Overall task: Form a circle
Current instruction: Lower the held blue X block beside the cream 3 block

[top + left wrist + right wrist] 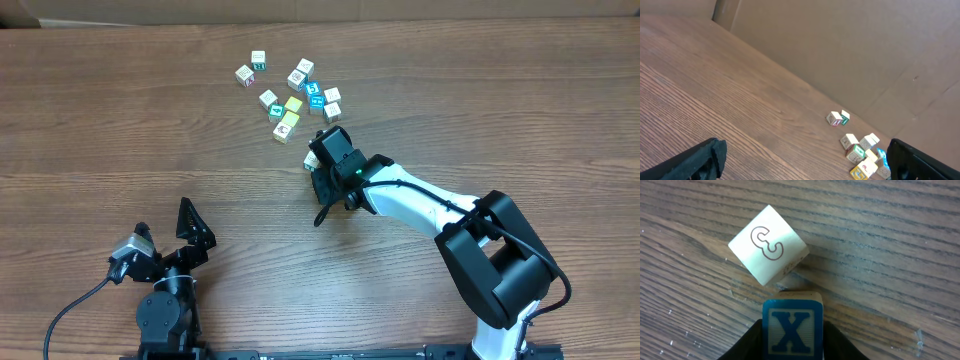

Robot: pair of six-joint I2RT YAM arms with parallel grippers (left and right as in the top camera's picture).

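Pinching a blue X cube (793, 330), the right gripper (793, 326) has a white cube (768, 245) just ahead, the cube cluster (293, 104) beyond it; the wide-open left gripper (807, 165) is way off.

Cube cluster (292, 95) on table (120, 110), right hand (314, 163) just before it — X cube (792, 330) between its fingers (747, 350), C cube (768, 245) beyond.
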